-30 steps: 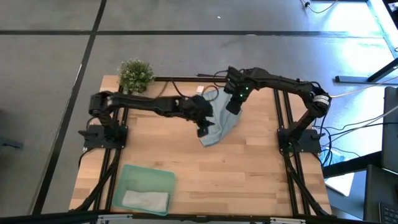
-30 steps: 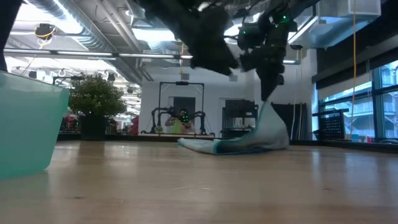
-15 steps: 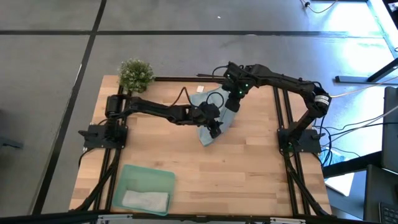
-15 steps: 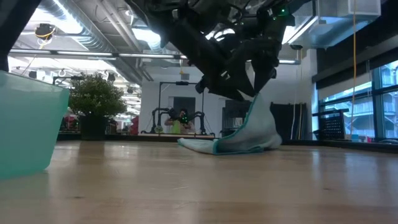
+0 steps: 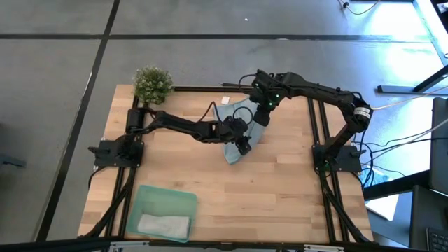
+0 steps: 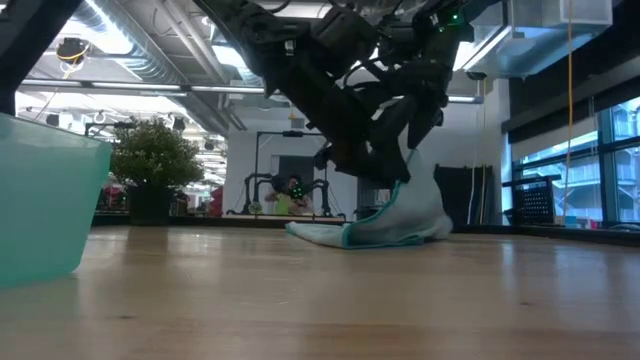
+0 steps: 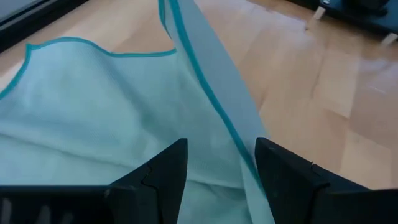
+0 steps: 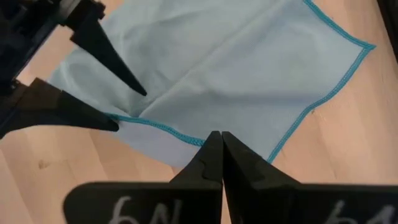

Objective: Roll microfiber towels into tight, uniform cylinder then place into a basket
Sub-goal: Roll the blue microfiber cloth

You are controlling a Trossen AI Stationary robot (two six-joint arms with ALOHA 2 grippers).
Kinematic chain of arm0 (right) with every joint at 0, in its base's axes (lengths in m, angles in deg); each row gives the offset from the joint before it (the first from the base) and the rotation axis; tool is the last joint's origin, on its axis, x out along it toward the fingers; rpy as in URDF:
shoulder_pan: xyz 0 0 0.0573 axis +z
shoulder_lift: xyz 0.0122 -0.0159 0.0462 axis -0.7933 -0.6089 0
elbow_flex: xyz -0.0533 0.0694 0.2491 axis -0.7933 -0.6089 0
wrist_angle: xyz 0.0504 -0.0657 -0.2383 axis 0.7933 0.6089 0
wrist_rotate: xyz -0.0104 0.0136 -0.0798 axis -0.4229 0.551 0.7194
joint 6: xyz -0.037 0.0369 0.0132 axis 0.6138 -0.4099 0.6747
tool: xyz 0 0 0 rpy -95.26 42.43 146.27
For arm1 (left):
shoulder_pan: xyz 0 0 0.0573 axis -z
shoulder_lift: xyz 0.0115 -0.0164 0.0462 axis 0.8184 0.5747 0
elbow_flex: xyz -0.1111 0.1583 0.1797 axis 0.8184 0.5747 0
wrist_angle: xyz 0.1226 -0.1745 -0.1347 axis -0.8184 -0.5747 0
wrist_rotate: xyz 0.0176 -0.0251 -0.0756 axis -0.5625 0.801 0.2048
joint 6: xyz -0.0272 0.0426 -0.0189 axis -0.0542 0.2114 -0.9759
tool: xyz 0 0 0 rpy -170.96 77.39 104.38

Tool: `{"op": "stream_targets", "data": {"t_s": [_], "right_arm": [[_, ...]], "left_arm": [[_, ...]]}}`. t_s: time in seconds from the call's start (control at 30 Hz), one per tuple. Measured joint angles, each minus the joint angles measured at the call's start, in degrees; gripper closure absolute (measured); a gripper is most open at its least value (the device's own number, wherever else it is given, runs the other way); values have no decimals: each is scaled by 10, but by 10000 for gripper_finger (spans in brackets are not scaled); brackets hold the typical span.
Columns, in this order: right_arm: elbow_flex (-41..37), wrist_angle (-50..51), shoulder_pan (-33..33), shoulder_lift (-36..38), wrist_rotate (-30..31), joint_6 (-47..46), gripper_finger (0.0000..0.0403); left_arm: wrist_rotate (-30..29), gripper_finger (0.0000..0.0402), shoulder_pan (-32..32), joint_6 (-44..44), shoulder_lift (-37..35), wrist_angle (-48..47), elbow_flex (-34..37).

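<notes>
The right claw [image 5: 264, 112] is closed tight on the upper edge of the light blue towel [image 5: 241, 136] and holds that edge up from the tabletop [image 5: 280, 189]. So the cloth hangs like a small tent in the low view, while its lower part lies on the wood. I think this lifting is done to stretch the cloth, so that the other arm can find a free edge to take.

The left claw [image 5: 241, 143] has its fingers [image 7: 163, 177] apart, one on each side of a raised fold with the teal hem. The fold goes between them, but they do not press it yet. It looks as if this claw prepares to pinch the hem, and then both arms can spread the towel flat for rolling.

Farther out, the basket [image 5: 143, 199] stands at the near left corner of the tabletop, well apart from both arms. The pale grey towel [image 5: 164, 225] already lies inside it. A small green plant [image 5: 152, 82] stands at the far left corner. So one towel seems done, and the blue one is not rolled at all.

Compared with one second ago, the left arm has reached farther to the right and lower, into the cloth. The right claw has moved a little to the left, and the towel under it is now narrower and more gathered. In the last half second almost nothing changed; only the left claw went slightly deeper.
</notes>
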Motion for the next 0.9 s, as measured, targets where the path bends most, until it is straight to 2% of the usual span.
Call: {"op": "stream_targets", "data": {"t_s": [0.3, 0.53, 0.77, 0.9], "right_arm": [[77, 4, 0, 0, 44, 8, 402], [158, 24, 0, 0, 45, 21, 402], [198, 36, 0, 0, 46, 30, 402], [209, 38, 0, 0, 46, 33, 402]], "left_arm": [[25, 218, 6, -2, 0, -3, 0], [25, 218, 23, 7, 0, -3, 0], [25, 218, 43, 30, 0, -10, 0], [16, 218, 49, -41, 0, -31, 0]]}}
